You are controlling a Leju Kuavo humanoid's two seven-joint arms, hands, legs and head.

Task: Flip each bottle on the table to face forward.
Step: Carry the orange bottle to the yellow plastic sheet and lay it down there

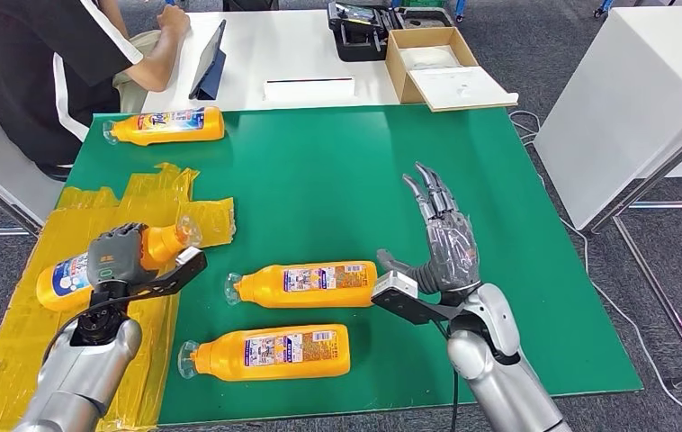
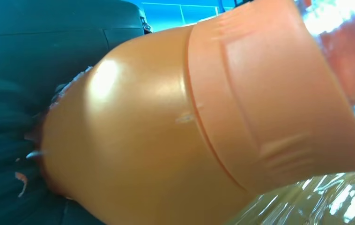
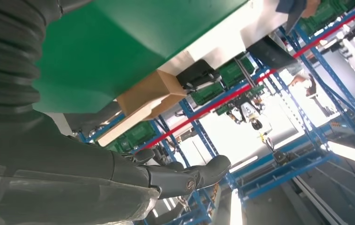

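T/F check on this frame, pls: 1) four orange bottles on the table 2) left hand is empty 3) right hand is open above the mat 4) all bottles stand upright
1) True: one gripped bottle, one far bottle and two near bottles.
2) False: the left hand grips a bottle over the yellow tape.
3) True: the right hand holds nothing above the green mat.
4) False: all lie on their sides.
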